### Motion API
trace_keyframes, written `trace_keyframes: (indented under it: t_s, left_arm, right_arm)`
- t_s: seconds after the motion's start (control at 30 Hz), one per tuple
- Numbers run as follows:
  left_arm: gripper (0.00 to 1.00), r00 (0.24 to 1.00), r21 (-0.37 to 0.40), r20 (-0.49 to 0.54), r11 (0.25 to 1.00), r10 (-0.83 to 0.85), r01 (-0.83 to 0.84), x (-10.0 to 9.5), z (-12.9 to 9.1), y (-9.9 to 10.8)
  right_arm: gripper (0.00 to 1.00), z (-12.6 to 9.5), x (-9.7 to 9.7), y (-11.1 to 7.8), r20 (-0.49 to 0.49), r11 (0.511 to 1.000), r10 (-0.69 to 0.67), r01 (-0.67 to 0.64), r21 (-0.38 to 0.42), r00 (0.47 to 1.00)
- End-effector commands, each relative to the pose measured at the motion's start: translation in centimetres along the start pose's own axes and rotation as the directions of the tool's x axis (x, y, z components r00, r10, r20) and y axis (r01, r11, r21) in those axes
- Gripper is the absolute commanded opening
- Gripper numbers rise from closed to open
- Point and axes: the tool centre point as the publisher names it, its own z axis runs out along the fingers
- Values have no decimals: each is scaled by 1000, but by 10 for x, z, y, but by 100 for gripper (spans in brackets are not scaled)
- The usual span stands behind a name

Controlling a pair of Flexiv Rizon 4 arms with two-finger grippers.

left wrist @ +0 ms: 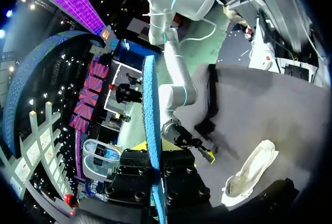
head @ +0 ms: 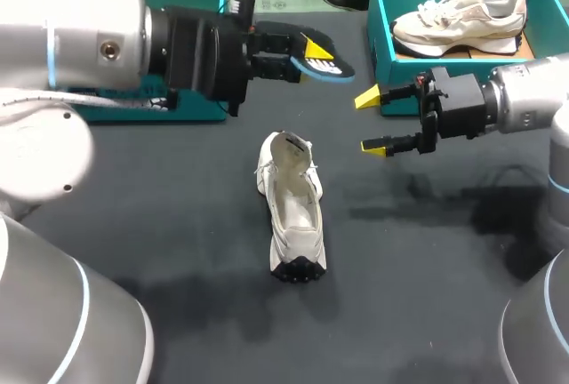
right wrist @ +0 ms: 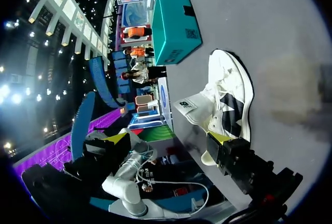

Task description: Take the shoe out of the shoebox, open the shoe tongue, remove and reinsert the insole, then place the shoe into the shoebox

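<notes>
At centre frame the shoe (head: 293,215) lies on the surface (head: 427,295); upper middle, the left hand (head: 307,53) clamps the insole (head: 331,68). Right hand (head: 371,123), jaws apart, should steady the shoe for toe-first reinsertion.

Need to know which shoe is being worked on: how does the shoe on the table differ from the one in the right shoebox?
The shoe on the table stands on the dark table, lengthwise toward the robot; the shoe in the shoebox sits crosswise inside its teal box. The table shoe's tongue is pulled up and its mouth gapes; the boxed shoe looks closed. Both are pale sneakers resting on their soles.
</notes>
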Motion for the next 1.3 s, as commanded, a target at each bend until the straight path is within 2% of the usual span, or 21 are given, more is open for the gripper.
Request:
trace_keyframes:
  t_s: [0.03,0.07,0.73,0.77,0.9,1.1,1.3]
  left_arm:
    - [0,980,106,176,988,97,-117,28,2,17]
    - [0,971,114,190,979,143,-167,31,1,20]
    - [0,971,114,190,979,143,-167,31,1,20]
    - [0,964,94,178,972,196,-215,34,3,18]
    - [0,915,39,241,938,324,-343,55,11,22]
    - [0,866,-1,280,902,415,-432,86,18,38]
    - [0,853,-12,318,901,414,-433,95,21,50]
  right_arm:
    - [100,1,1,-4,-43,999,13,-14,-31,999]
    - [100,1,1,-2,-55,999,22,-24,-37,998]
    - [100,1,1,-2,-55,999,22,-24,-37,998]
    - [100,1,1,-2,-55,999,22,-24,-37,998]
    - [100,-3,1,6,-61,998,44,-47,-48,997]
    - [100,-10,8,11,-72,997,30,-35,-65,997]
    - [100,-11,16,11,-99,993,-49,38,-110,994]
